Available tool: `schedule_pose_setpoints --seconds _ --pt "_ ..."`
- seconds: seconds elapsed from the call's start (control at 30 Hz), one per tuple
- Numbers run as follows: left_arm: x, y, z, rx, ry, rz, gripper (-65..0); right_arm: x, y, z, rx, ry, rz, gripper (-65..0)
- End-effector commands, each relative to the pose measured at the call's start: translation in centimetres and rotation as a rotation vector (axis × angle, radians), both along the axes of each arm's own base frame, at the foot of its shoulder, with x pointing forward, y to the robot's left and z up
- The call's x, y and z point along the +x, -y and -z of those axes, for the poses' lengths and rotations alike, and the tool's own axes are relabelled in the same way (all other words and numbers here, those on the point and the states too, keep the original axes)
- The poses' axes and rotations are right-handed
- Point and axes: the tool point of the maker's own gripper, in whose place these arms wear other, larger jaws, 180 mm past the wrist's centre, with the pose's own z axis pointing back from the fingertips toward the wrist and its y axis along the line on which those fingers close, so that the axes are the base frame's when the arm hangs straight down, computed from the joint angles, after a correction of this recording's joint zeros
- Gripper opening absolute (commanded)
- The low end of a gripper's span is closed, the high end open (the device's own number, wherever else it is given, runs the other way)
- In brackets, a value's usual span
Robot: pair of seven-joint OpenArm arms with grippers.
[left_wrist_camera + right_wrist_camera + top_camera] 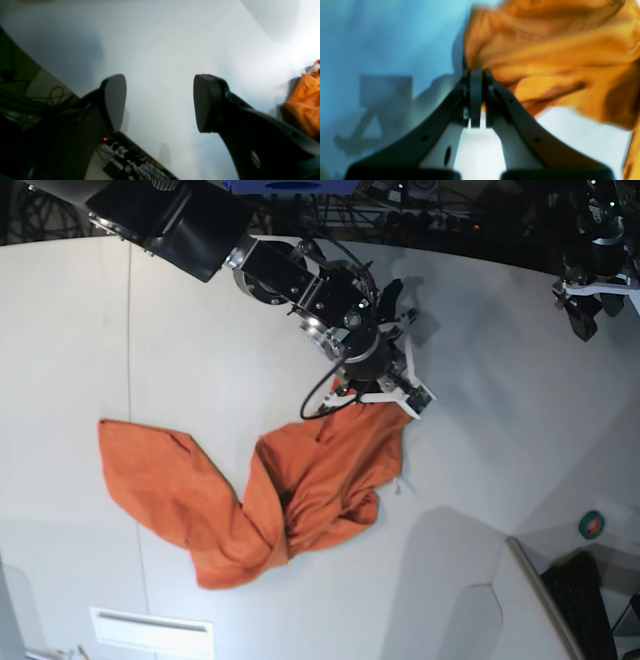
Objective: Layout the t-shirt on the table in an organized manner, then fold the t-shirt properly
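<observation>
Soft, matt orange cloth t-shirt (pixel 300 490), creased and rumpled in loose folds. Smooth white tabletop (pixel 480 480) with a faint sheen, crossed by thin dark seam lines. Matt black plastic fingers on the left gripper (pixel 160 102) with smooth grey pads (pixel 116 100); black-and-white plastic shell on the right gripper (pixel 478 97).

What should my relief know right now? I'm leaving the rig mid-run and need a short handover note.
Right gripper: jaws shut on an edge of the plain bright orange cloth t-shirt, lifting that part off the large smooth white table.
Left gripper: jaws open, empty, over bare table away from the shirt.
Shirt: twisted and bunched, one part flat at the base view's left, the rest drawn up toward the right gripper.
Done: a grip taken.
Left: spread it flat, then fold it.
</observation>
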Motion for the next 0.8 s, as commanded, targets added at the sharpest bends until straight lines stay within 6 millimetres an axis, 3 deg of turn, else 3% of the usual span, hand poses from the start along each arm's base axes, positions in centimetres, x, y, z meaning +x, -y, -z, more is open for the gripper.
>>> schedule_pose_setpoints --seconds 0.0,0.27,0.33,0.4,0.5,0.6,0.77 --pt "0.1 -0.4 -0.7 0.021 0.017 0.004 -24.7 0.8 -1.3 -2.9 0.054 0.071 -0.034 -65.0" --pt "-0.7 -1.0 0.4 0.018 -0.017 -0.007 -24.7 0.5 -2.7 -15.1 0.234 0.213 -0.092 -65.0" --pt "-0.7 -1.2 0.5 0.022 -0.024 -0.007 -24.7 0.6 -2.8 -17.5 0.265 0.239 -0.096 -65.0" --pt "-0.8 -1.6 0.6 0.028 -0.034 -0.005 -24.7 1.2 -2.7 -18.6 0.281 0.259 -0.085 -65.0" --pt "-1.3 -2.1 1.0 0.03 -0.049 -0.016 -24.7 4.8 0.0 -20.1 0.324 0.307 0.029 -65.0" --pt "-1.5 -2.3 1.2 0.029 -0.057 -0.021 -24.7 8.7 4.1 -21.6 0.326 0.4 0.125 -65.0" --pt "-1.6 -2.4 1.8 0.022 -0.062 -0.031 -24.7 12.0 8.0 -23.4 0.236 0.521 0.137 -65.0"
